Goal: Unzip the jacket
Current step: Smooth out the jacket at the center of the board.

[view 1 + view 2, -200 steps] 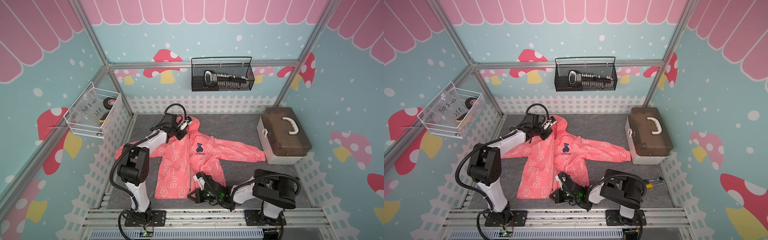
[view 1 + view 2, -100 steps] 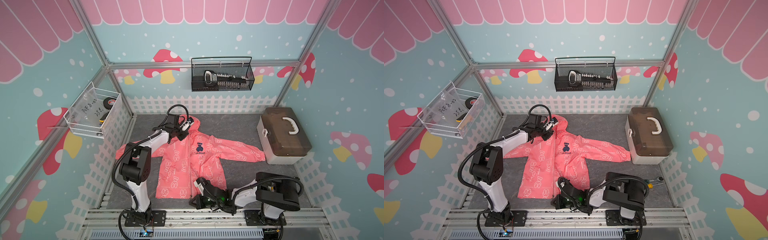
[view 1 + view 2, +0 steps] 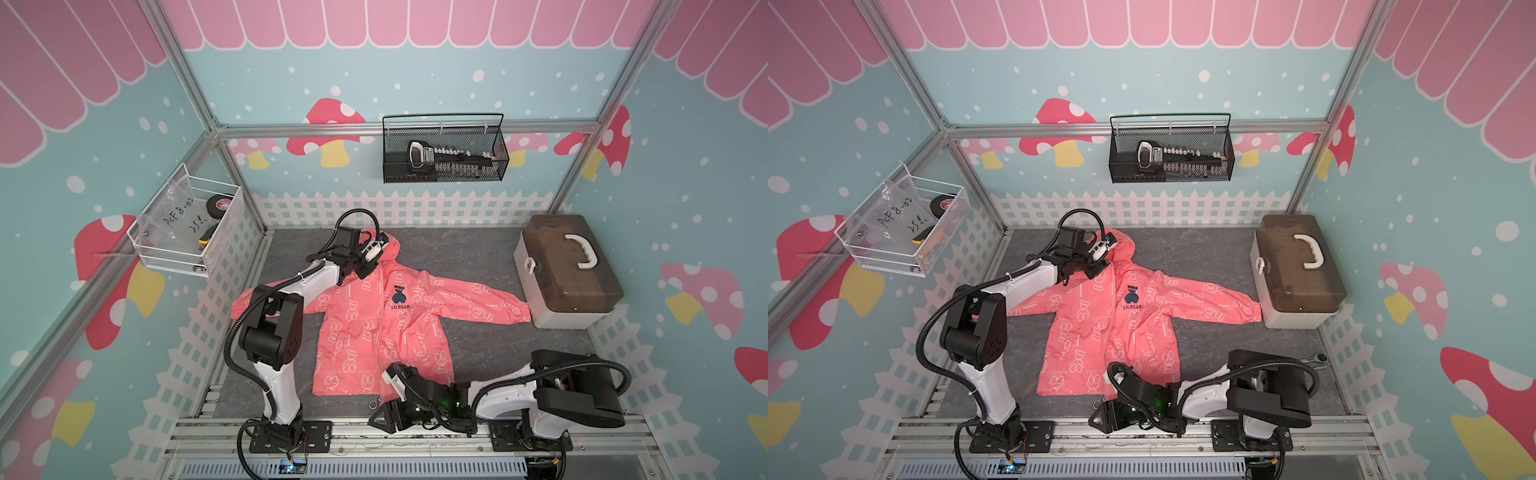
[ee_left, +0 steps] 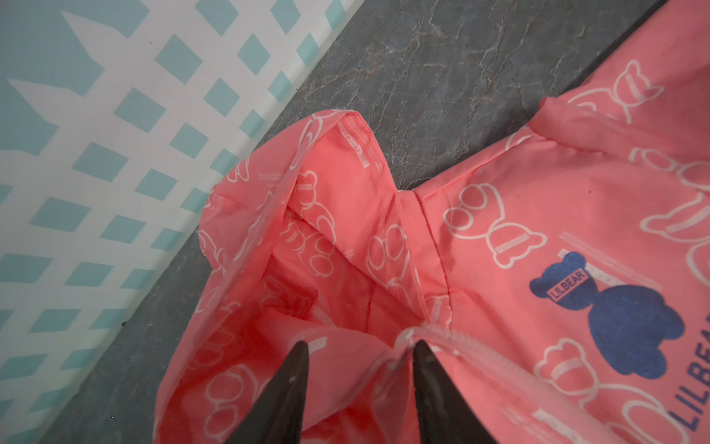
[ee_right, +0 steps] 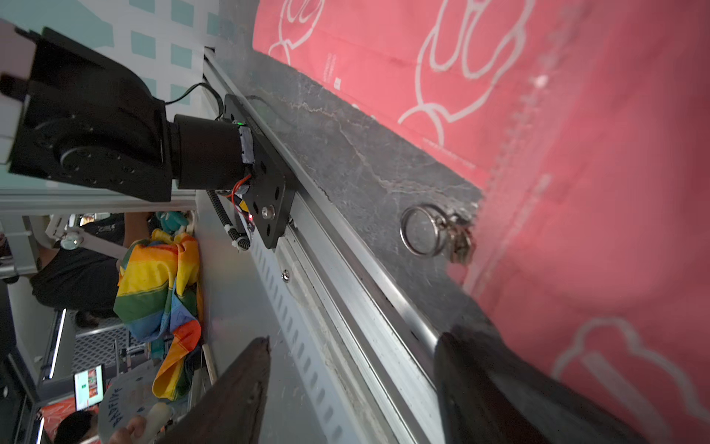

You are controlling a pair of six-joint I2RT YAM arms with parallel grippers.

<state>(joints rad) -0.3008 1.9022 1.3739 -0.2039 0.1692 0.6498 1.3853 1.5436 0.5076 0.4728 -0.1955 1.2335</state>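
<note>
The coral-pink jacket (image 3: 374, 328) lies flat, front up, on the grey mat in both top views, hood toward the back wall. My left gripper (image 4: 361, 344) is over the collar (image 3: 371, 261), open, with collar fabric and the zip's top end lying between its fingers (image 4: 292, 384). The zip slider with its ring pull (image 5: 422, 230) rests at the hem, the ring (image 3: 374, 402) lying loose on the mat. My right gripper (image 5: 352, 340) stands open just in front of the hem (image 3: 380, 409), turned on its side, nothing between its fingers (image 5: 238, 384).
A brown-lidded toolbox (image 3: 569, 270) stands at the right, touching the sleeve cuff. An aluminium rail (image 5: 345, 288) runs along the mat's front edge under the right gripper. A black wire basket (image 3: 444, 153) and a white one (image 3: 187, 228) hang on the walls. A wrench (image 3: 1312, 359) lies at the right.
Both grippers have opened. The right one drew the ring pull down to the hem toward the front edge and let it go. The left one released the collar.
</note>
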